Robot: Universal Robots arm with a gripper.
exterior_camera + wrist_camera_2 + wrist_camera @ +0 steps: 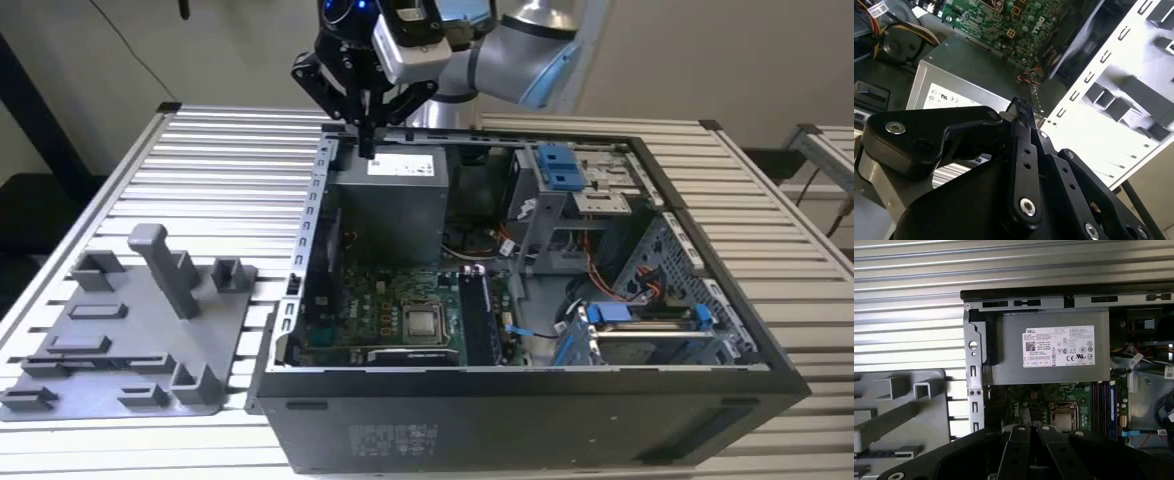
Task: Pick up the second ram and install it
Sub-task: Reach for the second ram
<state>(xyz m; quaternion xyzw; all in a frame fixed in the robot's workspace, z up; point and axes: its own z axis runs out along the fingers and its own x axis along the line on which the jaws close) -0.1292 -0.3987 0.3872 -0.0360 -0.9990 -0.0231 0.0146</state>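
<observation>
We see the pincer (364,148) hanging just above the power supply (394,200), over its corner by the case (534,420) wall. In both wrist views the pincer (1024,106) (1031,429) is narrow, fingers pressed tip to tip with nothing between them. It holds nothing and is not touching the power supply (964,75).

The second ram (1112,407) reads as a thin blue strip standing upright in the slots on the motherboard (999,15), past the power supply (1049,347), and well apart from the pincer. It sits just beside the CPU socket (1061,417). Other sticks stand next to it, and we can't tell them apart with certainty. In the exterior view the ram (481,318) shows as a dark strip next to the socket (424,322).

The grey fixture tray (134,350) lies on the slatted worktop (227,170) outside the case, toward the exterior view's left of the power supply.
</observation>
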